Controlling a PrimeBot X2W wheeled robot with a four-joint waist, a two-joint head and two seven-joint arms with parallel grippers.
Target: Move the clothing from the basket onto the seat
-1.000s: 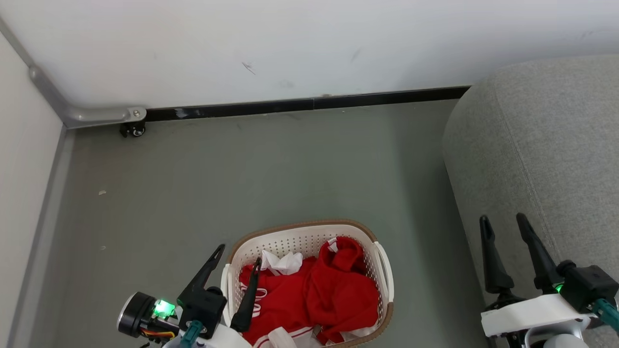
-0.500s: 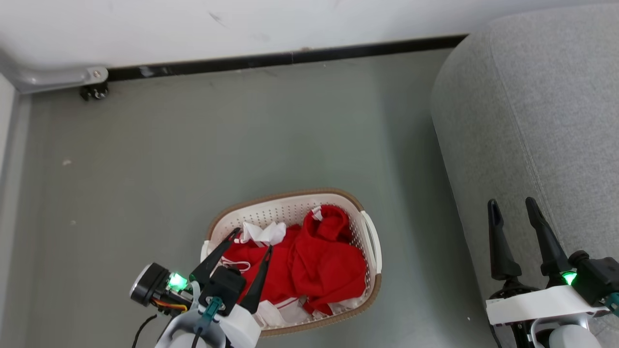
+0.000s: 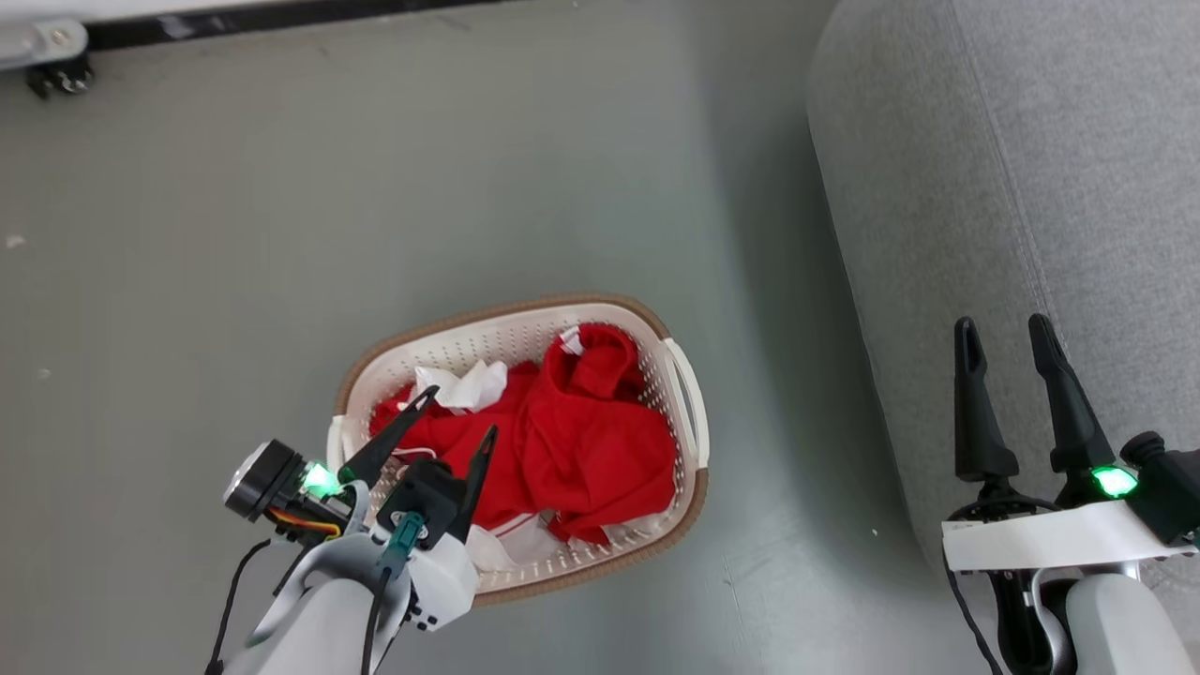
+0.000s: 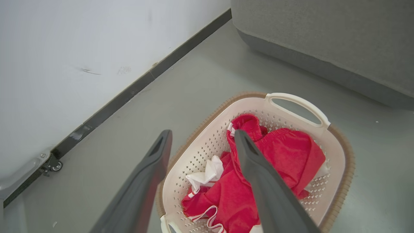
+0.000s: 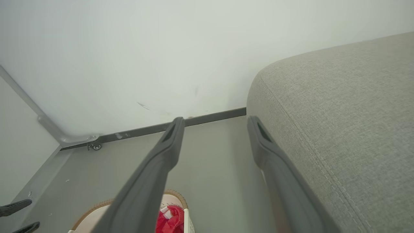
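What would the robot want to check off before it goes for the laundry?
1. Left end effector open: ok, jaws spread wide.
2. Aimed at the clothes: ok, it is over the red heap in the basket.
3. Touching the cloth: cannot tell.
4. Nothing held: ok, both end effectors are bare.
5. Right end effector out of the way: ok, open, over the sofa edge.
6. Sofa near the basket: ok, just to its right, a strip of floor between.
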